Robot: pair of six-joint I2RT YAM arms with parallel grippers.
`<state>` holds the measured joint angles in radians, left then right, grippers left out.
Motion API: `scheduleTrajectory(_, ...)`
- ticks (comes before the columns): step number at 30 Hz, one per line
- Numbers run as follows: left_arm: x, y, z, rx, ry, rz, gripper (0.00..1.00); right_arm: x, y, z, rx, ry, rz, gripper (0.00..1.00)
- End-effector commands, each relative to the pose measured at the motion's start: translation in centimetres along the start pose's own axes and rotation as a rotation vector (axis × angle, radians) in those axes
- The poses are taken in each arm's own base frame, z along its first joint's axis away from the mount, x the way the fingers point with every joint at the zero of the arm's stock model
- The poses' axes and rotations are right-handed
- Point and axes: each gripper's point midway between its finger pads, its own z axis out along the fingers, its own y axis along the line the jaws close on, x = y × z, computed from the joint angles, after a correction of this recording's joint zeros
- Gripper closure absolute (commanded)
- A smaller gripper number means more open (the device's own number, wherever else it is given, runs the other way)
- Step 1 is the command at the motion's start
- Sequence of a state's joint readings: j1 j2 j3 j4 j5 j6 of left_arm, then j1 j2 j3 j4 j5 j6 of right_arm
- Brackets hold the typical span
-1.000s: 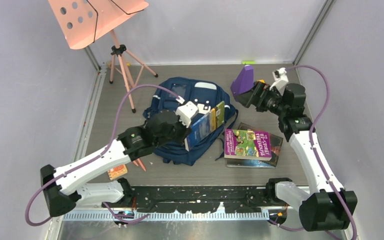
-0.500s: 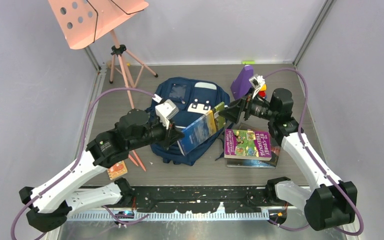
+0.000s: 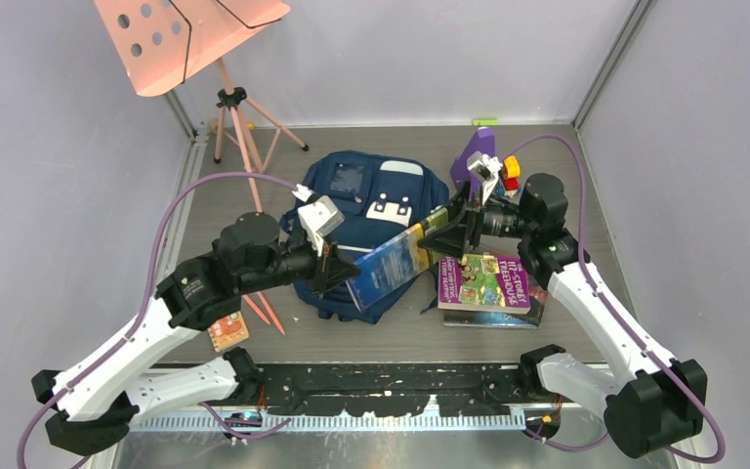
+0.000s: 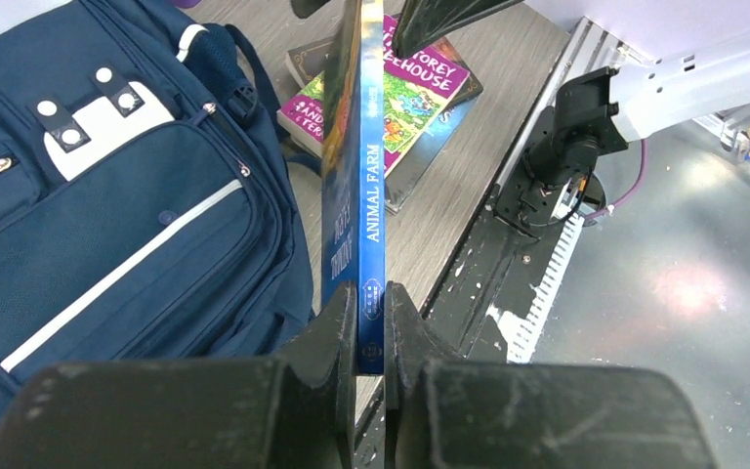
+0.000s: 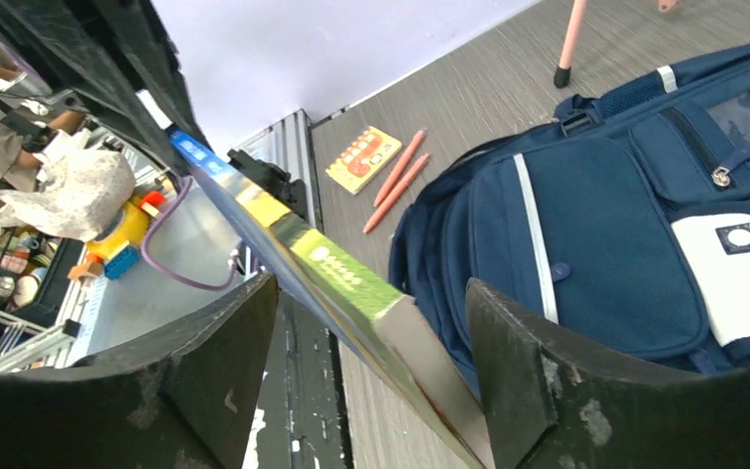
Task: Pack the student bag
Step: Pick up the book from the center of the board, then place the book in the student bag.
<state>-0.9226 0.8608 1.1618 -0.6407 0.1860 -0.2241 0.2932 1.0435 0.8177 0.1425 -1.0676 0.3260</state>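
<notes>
Left end effector (image 4: 369, 303): it is pinching the near end of a blue book (image 4: 356, 166), both fingers pressing flat against the covers, just beside the spine lettering "ANIMAL FARM".
Blue book: it is hanging in the air between the two arms, over the right edge of the student bag, with its spine facing the left wrist camera and its far end reaching toward the right arm.
Right end effector (image 5: 366, 293): it is standing spread, one finger on each side of the book's far end; daylight is showing between the fingers and the covers, so it is straddling the book rather than gripping it.
Student bag (image 3: 371, 191): it is lying flat in the middle of the worktop (image 3: 352, 337), front pockets and white patch facing up, below and to the left of the held book.
Purple book (image 3: 488, 278): it is lying on the worktop just right of the bag, resting on top of a darker book (image 3: 542, 288).
Pencils (image 3: 266, 313): two orange ones are lying side by side near the bag's near left corner.
Orange card (image 3: 228, 334): it is sitting just beside the pencils, nearer the arm bases.
Pink music stand (image 3: 181, 34): it is standing in the far left corner.
</notes>
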Motion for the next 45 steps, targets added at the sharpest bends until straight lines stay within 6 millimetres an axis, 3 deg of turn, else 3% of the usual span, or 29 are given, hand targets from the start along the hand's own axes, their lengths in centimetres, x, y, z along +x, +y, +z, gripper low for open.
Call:
scheduleTrajectory(1,-4.9,-1.1,-1.4,0.03,-0.183,0.028,1.0,-2.8,3.8,-0.8,-0.086,-0.028,-0.083,0.32)
scheduleTrajectory(2,-5.0,-0.8,-1.3,0.015,-0.184,0.026,1.0,-2.8,4.1,-0.9,-0.084,-0.021,-0.073,0.37)
scheduleTrajectory(3,-4.9,-0.5,-1.2,-0.004,-0.183,0.021,1.0,-2.8,4.2,-1.0,-0.085,-0.018,-0.075,0.55)
scheduleTrajectory(5,-4.9,0.3,-0.9,-0.046,-0.183,0.007,1.0,-2.9,4.3,-1.1,-0.075,-0.012,-0.059,0.77)
scheduleTrajectory(8,-4.7,1.2,-0.6,-0.092,-0.184,-0.004,1.0,-3.1,4.2,-1.2,-0.043,-0.018,-0.039,0.95)
scheduleTrajectory(10,-4.6,2.2,-0.5,-0.143,-0.19,0.007,0.99,-3.0,3.4,-1.4,0.026,-0.019,-0.028,0.99)
scheduleTrajectory(12,-4.2,3.7,-0.6,-0.22,-0.18,0.027,0.7,-3.3,1.8,-1.7,0.146,-0.035,-0.011,0.99)
scheduleTrajectory(13,-3.8,4.4,-0.7,-0.257,-0.167,0.039,0.46,-3.7,1.1,-2.0,0.203,-0.048,-0.008,0.99)
scheduleTrajectory(15,-3.0,6.6,-1.0,-0.377,-0.137,0.056,0.14,-4.1,-1.0,-3.0,0.365,-0.067,0.02,1.0)
scheduleTrajectory(17,-1.9,9.0,-1.3,-0.508,-0.086,0.068,0.01,-4.2,-2.9,-4.0,0.5,-0.08,0.042,0.99)
scheduleTrajectory(19,-0.6,10.6,-1.1,-0.59,-0.009,0.1,0.0,-4.5,-4.6,-5.2,0.625,-0.1,0.057,0.99)
scheduleTrajectory(22,1.7,11.3,0.6,-0.584,0.117,0.172,0.0,-4.7,-6.0,-6.5,0.746,-0.135,0.098,0.99)
scheduleTrajectory(27,5.9,11.2,4.5,-0.459,0.315,0.285,0.0,-4.3,-9.4,-12.2,1.151,-0.159,0.19,0.99)
scheduleTrajectory(29,7.1,11.7,5.7,-0.45,0.367,0.311,0.0,-3.8,-9.7,-13.4,1.222,-0.145,0.203,0.99)
scheduleTrajectory(36,11.6,11.7,9.0,-0.357,0.547,0.313,0.14,-2.4,-9.4,-14.9,1.273,-0.164,0.187,0.99)
scheduleTrajectory(41,14.5,12.5,9.8,-0.395,0.661,0.251,0.28,-2.1,-8.8,-15.4,1.274,-0.176,0.17,0.99)
scheduleTrajectory(45,15.6,11.7,10.3,-0.35,0.664,0.209,0.29,-2.0,-8.8,-15.4,1.271,-0.177,0.17,0.99)
